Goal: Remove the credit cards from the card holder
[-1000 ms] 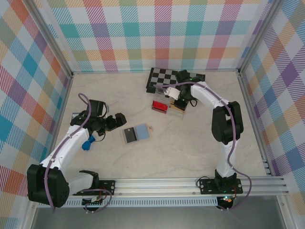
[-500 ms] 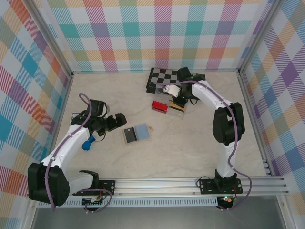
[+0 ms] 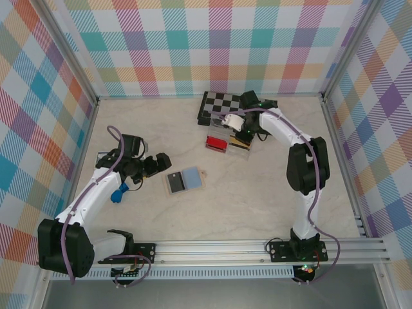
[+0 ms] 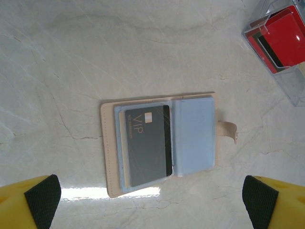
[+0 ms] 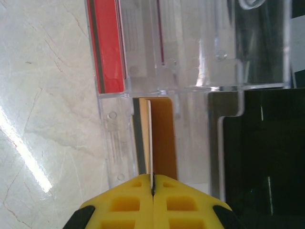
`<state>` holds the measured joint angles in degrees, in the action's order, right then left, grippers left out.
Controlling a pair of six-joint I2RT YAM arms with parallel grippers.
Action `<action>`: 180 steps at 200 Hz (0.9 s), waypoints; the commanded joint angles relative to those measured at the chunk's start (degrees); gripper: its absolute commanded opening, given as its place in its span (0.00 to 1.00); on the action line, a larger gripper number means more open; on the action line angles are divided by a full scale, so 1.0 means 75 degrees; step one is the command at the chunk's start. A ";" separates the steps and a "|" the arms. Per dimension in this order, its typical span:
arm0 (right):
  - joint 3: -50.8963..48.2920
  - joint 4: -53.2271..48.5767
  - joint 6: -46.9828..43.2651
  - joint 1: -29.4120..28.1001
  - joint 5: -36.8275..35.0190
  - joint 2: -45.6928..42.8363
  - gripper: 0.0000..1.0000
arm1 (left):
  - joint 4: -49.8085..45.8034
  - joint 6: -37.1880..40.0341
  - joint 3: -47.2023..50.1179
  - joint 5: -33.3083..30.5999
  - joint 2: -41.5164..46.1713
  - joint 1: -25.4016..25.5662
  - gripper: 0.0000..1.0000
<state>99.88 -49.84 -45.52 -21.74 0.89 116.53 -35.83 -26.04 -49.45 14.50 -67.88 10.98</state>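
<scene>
The holder (image 3: 184, 181) is lying open and flat on the table (image 3: 257, 193), near the middle, its two light blue panels side by side and its small tab (image 4: 229, 131) pointing away from the left arm. A dark grey card (image 4: 147, 145) is sitting in the panel nearer that arm, lettered face up. The left end effector (image 3: 161, 161) is hovering just beside the holder with its jaws standing wide apart and nothing between them; in the wrist view its fingertips (image 4: 43, 200) are framing the holder from both lower corners. Farther back, the right end effector (image 3: 241, 134) is reaching down at the clear tray (image 3: 239, 149), which is resting against the chessboard (image 3: 222, 103). Its jaws are pressing together on a thin card (image 5: 150, 143) seen edge-on, standing in a tray compartment with orange showing beside it. A red card (image 5: 108, 47) is lying in the neighbouring compartment.
</scene>
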 commanded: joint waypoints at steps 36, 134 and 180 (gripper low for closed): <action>0.0049 -0.0138 -0.0095 0.0062 0.0280 0.0382 0.00 | 0.0065 0.0129 -0.0135 0.0151 -0.0033 -0.0070 1.00; -0.0348 0.0330 -0.0082 0.0057 0.0250 0.0143 0.00 | 0.0088 0.0109 -0.0128 0.0182 -0.0044 -0.0070 1.00; -0.0122 0.0135 0.0162 0.0056 0.0209 -0.0068 0.17 | 0.0083 0.0115 -0.0130 0.0211 -0.0032 -0.0070 1.00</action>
<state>98.74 -48.10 -45.30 -21.52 1.52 117.95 -35.81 -26.04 -49.45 15.07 -67.88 10.98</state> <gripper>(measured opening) 0.144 0.999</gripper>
